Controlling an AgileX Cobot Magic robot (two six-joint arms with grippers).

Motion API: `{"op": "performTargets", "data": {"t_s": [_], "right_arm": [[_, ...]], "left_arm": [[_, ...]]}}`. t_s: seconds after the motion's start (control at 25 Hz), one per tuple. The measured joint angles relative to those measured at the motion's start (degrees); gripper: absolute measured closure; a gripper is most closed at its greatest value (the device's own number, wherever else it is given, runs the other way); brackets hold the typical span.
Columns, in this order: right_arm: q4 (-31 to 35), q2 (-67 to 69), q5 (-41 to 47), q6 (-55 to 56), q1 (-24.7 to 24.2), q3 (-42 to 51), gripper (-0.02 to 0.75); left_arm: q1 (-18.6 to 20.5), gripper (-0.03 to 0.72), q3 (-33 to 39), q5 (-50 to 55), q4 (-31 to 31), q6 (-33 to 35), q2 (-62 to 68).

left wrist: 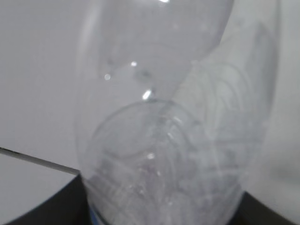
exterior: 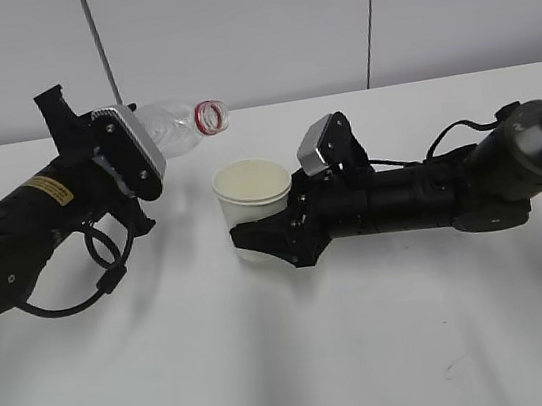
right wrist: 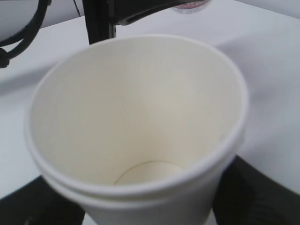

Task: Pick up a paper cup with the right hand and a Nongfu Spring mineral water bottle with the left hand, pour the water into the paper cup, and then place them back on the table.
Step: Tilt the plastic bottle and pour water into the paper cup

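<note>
My left gripper [exterior: 140, 166] is shut on the clear Nongfu Spring bottle [exterior: 180, 127], held tilted with its red neck ring [exterior: 210, 117] pointing right, above and left of the paper cup. The bottle fills the left wrist view [left wrist: 173, 140]; its label is hidden. My right gripper [exterior: 270, 228] is shut on the cream-white paper cup [exterior: 253, 193], held upright just above the white table [exterior: 293, 361]. In the right wrist view the cup [right wrist: 136, 117] is seen from above, its inside looking dry, with dark jaws on both sides.
The left arm with its yellow sticker [exterior: 47, 192] and cable loops [exterior: 108, 266] lies at the left. The right arm [exterior: 451, 188] stretches in from the right. A grey panelled wall [exterior: 246, 25] stands behind the table's far edge.
</note>
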Motion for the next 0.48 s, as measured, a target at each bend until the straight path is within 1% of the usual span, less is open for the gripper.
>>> {"op": "performTargets", "data": {"t_s": [0.16, 0.48], "right_arm": [[0.0, 0.0, 0.0, 0.0, 0.0, 0.0, 0.214], [0.0, 0.0, 0.0, 0.0, 0.0, -0.5, 0.216]], "left_arm": [[0.0, 0.331, 0.0, -0.6, -0.3, 4.0, 0.0], [0.0, 0.332, 0.0, -1.7, -0.3, 9.8, 0.0]]}}
